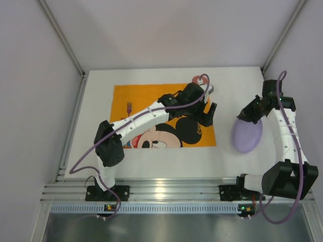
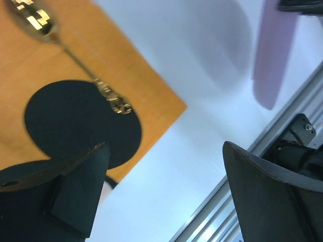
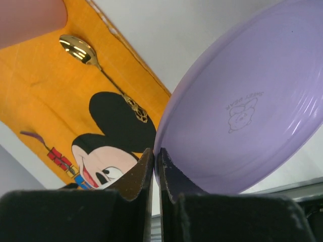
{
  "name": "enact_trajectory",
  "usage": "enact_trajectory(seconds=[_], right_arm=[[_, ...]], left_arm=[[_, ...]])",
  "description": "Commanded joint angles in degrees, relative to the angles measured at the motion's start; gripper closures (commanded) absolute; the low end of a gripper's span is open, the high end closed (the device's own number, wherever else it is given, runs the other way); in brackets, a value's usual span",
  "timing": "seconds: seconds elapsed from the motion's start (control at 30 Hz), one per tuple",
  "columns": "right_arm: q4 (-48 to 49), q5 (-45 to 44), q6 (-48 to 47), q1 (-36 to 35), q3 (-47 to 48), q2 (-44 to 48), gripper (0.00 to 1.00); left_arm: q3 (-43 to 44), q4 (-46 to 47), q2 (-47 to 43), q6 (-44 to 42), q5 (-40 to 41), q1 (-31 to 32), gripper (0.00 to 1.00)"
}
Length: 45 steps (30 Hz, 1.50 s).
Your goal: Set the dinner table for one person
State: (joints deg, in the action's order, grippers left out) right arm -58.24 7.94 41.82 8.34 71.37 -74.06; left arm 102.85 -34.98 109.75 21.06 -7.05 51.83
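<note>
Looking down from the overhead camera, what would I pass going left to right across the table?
Small fork → Mickey's printed face → left arm's fingers, open → purple plate.

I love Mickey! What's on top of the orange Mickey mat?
A gold spoon lies across Mickey's ear, and a small fork sits near the mat's left edge. From above, the left arm hides part of it.

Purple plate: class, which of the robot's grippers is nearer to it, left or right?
Right. The right gripper is shut on the purple plate at its rim. The left gripper hangs open over the orange placemat, apart from the plate.
</note>
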Motion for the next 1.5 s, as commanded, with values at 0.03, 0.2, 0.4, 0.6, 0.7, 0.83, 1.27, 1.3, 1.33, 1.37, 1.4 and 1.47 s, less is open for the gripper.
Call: enact_trajectory(seconds=[0.03, 0.2, 0.4, 0.6, 0.7, 0.83, 1.27, 1.3, 1.33, 1.37, 1.4, 1.47], right_arm=[[-3.6, 3.5, 3.6, -0.8, 2.6, 4.5, 1.0], [-4.3, 5.0, 4.1, -2.0, 2.7, 6.4, 1.0], [-6.1, 8.0, 4.7, -4.0, 3.6, 8.8, 1.0], [-9.4, 12.0, 4.5, -4.7, 5.6, 10.3, 1.0], [-10.5, 12.8, 3.9, -5.3, 5.6, 11.0, 1.0], [-10.8, 13.4, 3.9, -6.5, 4.2, 12.2, 1.0], [-13.5, 15.2, -0.5, -7.9, 14.3, 9.7, 0.0], [-15.0, 13.6, -2.7, -7.9, 19.2, 7.9, 0.0], [-16.5, 12.9, -3.7, -7.9, 21.8, 7.0, 0.0], [-19.2, 11.7, -4.4, -7.9, 24.4, 5.6, 0.0], [-20.0, 11.3, -5.3, -7.9, 29.2, 5.1, 0.0], [-21.3, 10.4, -5.4, -7.9, 34.6, 4.3, 0.0]], left_arm=[[10.8, -3.7, 3.4, 0.5, 6.5, 8.3, 0.01], [16.2, -6.0, 7.5, 0.6, 12.4, 14.4, 0.02], [19.0, -7.5, 11.1, 1.8, 18.8, 19.0, 0.08], [19.1, -9.3, 12.4, 4.6, 25.0, 21.3, 0.52], [19.1, -9.5, 12.3, 6.1, 27.0, 21.9, 0.8], [18.9, -10.3, 11.7, 7.4, 29.5, 22.6, 0.94], [13.5, -13.1, 7.5, 8.1, 34.3, 23.0, 1.0], [12.8, -13.2, 6.5, 7.7, 35.5, 22.9, 1.0], [11.3, -14.1, 5.8, 7.9, 36.1, 22.7, 1.0], [10.2, -14.5, 4.3, 7.9, 36.5, 22.0, 1.0], [8.6, -14.5, 3.4, 8.5, 36.3, 21.5, 1.0], [2.8, -13.4, -0.5, 9.1, 35.6, 19.7, 1.0]])
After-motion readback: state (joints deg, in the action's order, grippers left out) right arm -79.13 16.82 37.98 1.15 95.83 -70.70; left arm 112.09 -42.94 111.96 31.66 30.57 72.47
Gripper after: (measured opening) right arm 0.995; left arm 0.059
